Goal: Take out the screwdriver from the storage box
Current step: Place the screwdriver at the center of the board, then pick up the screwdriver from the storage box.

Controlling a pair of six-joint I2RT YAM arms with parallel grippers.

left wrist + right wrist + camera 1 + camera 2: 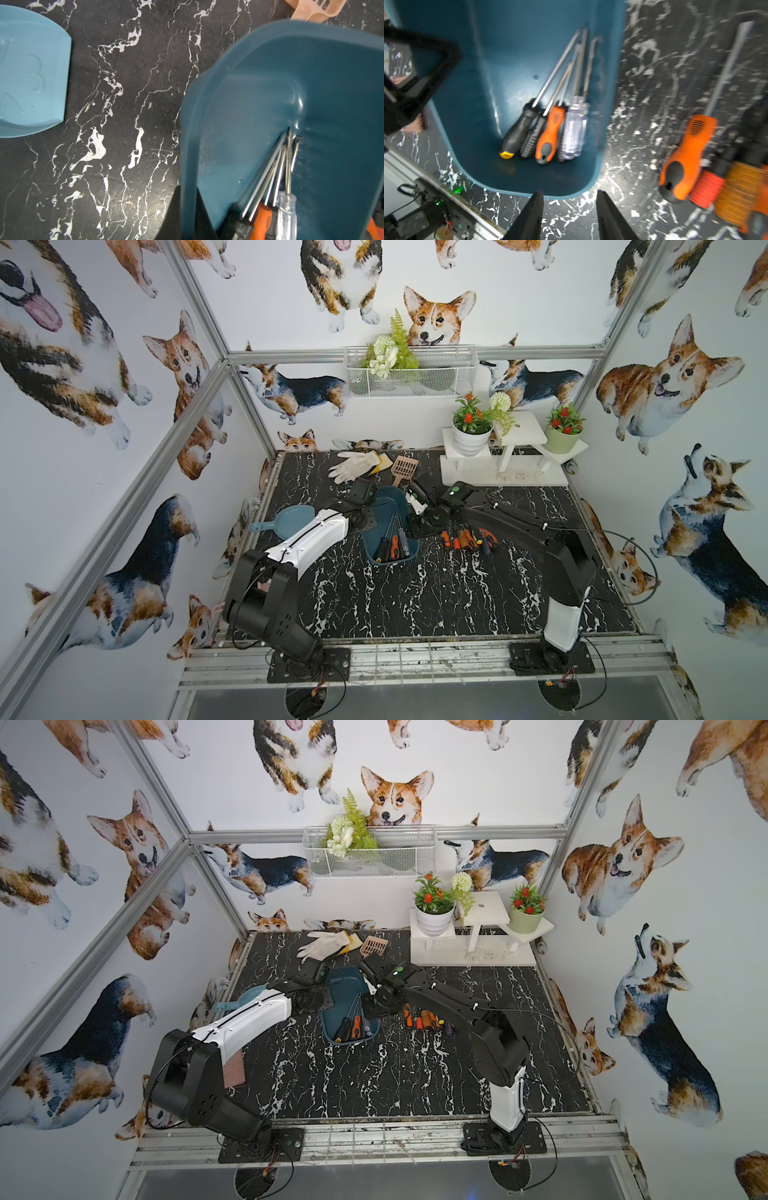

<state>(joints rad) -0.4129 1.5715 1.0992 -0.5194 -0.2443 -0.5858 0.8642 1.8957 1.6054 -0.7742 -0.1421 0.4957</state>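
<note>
storage box: we take the dark teal storage box [390, 506], lying mid-desk [415, 597], as our landmark.
screwdrivers inside: about five screwdrivers [546, 116] lie in the box. their handles bunch against its end wall nearest the arm bases and their shafts fan toward its far end. we judge the box is tipped that way, which would explain the bunching.
left hand: the left hand [188, 216] is clenched with the box's side wall between its prongs. we think this keeps the box from sliding while the other arm picks.
right hand: the right hand [570, 194] is released and empty, prongs apart, hanging just above the box's handle end. its view is blurred.
pile outside: a pile of tools [467, 539], mostly orange-handled, lies on the desk just beside the box on the right arm's side, so we judge part of the job done.
next move: we would come down on the orange-handled screwdriver [550, 135] mid-bunch and close across its handle.
risk: the handles touch, so a neighbour may lift too.
bystanders: a light blue scoop [286, 522] lies near the box's left-arm side. a peach scoop [402, 467] and a glove [353, 464] lie beyond its far end.
</note>
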